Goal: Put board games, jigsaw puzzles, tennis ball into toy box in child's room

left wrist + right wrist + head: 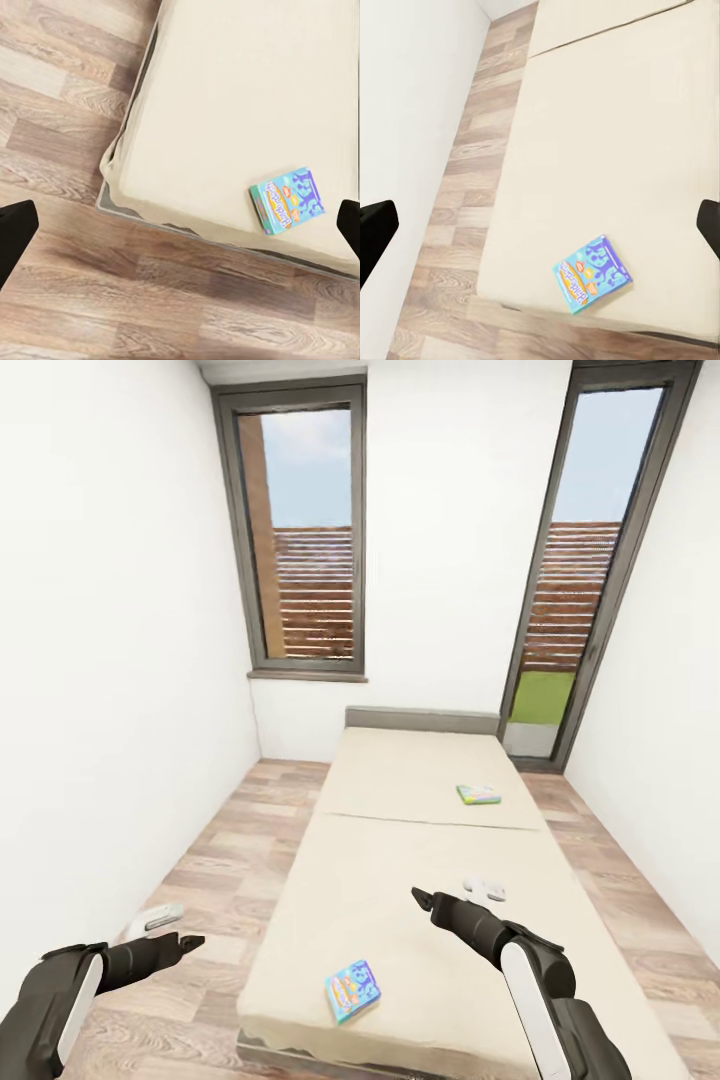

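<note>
Two board games lie on the cream bed [400,760]. The nearer board game [352,990], blue and teal, rests by the foot edge, between my two arms. The farther board game [478,794], green-edged, lies on the head section toward the right. My left gripper [190,941] hangs open over the floor left of the bed. My right gripper [420,898] is open above the mattress, to the right of and beyond the near game. That near game [287,200] [591,274] lies below both open grippers [180,229] [540,232]. The table, toy box, jigsaw puzzles and tennis ball are out of view.
A small white part of my right arm shows just beyond my right gripper. Another white part [155,920], of my left arm, shows near my left gripper. White walls close in on both sides, with tall grey-framed windows [305,530] behind the headboard [420,718].
</note>
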Motion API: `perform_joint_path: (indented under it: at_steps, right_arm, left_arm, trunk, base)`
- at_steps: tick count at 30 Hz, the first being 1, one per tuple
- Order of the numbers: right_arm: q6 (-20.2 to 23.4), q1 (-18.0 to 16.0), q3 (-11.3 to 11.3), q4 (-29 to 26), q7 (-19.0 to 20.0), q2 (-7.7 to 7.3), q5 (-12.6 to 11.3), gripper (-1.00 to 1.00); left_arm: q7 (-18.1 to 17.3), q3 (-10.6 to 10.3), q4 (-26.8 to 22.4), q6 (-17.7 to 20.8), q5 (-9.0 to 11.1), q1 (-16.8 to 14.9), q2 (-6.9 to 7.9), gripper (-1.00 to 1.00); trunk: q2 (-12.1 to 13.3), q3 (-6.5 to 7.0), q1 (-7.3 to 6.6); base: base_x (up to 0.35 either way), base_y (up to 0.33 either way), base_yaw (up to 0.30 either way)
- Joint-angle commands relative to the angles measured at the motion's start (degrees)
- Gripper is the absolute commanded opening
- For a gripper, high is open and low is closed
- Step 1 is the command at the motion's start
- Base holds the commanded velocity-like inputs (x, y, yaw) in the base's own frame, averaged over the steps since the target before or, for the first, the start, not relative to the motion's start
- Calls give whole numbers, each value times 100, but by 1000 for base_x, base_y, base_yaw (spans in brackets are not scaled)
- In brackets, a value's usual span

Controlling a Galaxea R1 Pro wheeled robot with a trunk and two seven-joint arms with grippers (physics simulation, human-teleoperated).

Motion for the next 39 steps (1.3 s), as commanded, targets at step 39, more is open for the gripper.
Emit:
perform_joint_path:
  at_steps: [39]
  right_arm:
    - [-40, -7, 13, -24, 2, 5, 17, 100]
  left_arm:
    - [-14, 10, -4, 40, 19, -4, 13, 100]
  trunk:
    - [-14, -14, 4]
  base:
    - [32, -2, -118]
